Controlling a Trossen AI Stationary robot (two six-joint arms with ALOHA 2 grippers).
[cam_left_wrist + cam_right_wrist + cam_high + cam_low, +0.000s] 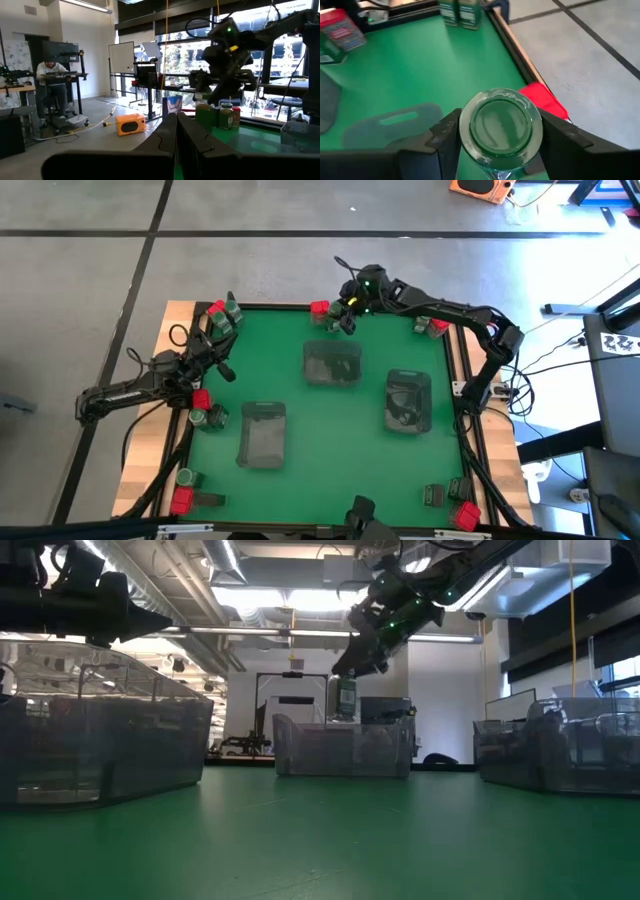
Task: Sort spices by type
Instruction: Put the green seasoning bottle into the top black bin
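glossy clear jar [501, 129], matt green table [290, 395]

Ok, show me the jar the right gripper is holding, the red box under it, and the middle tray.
Jar [501, 125], right wrist view: on its round base, between the fingers.
Red box [544, 100], right wrist view: on its red top face.
Middle tray [307, 358], high view: on its left rim.

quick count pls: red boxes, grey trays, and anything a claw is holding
red boxes: 6
grey trays: 3
jar held in the right claw: 1
total: 10
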